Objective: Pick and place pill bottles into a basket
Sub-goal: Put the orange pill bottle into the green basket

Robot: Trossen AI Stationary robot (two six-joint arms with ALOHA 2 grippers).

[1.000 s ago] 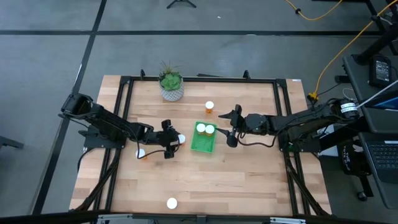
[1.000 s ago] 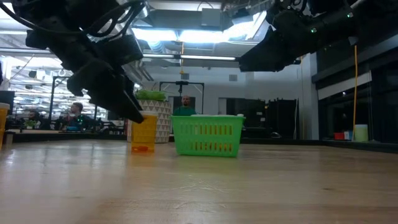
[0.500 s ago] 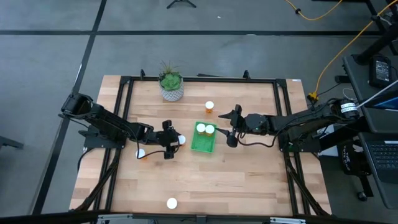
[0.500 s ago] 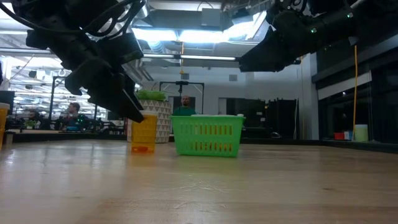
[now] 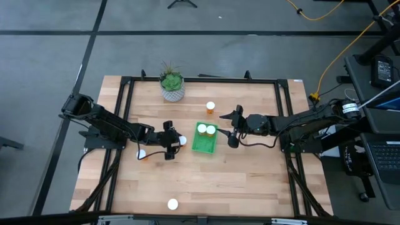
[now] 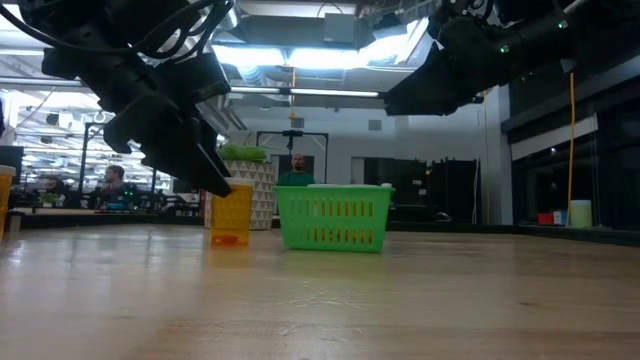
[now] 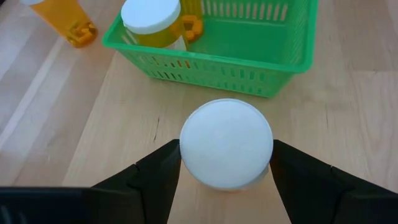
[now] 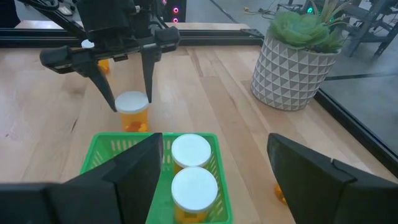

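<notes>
The green basket (image 5: 204, 142) stands mid-table with two pill bottles (image 5: 206, 130) upright in it. My left gripper (image 5: 172, 142) is shut on a third pill bottle (image 5: 181, 140) just left of the basket; this bottle also shows in the low view (image 6: 231, 215). My right gripper (image 5: 233, 128) is open and empty, hovering just right of the basket. Other pill bottles stand on the table: one (image 5: 210, 107) beyond the basket, one (image 5: 142, 154) beside the left arm, one (image 5: 172, 204) near the front edge. My left gripper pinches the pill bottle between its two fingers at opposite sides of its upper end, by the white cap (image 7: 189, 146). The fingers (image 8: 147, 78) slant down at it from the table's left. The bottle stands upright with its base on the table (image 6: 229, 240).
A white patterned pot with a green plant (image 5: 172, 87) stands at the far left of the table. A black frame (image 5: 200, 79) runs round the table. People show in the room behind in the low view.
</notes>
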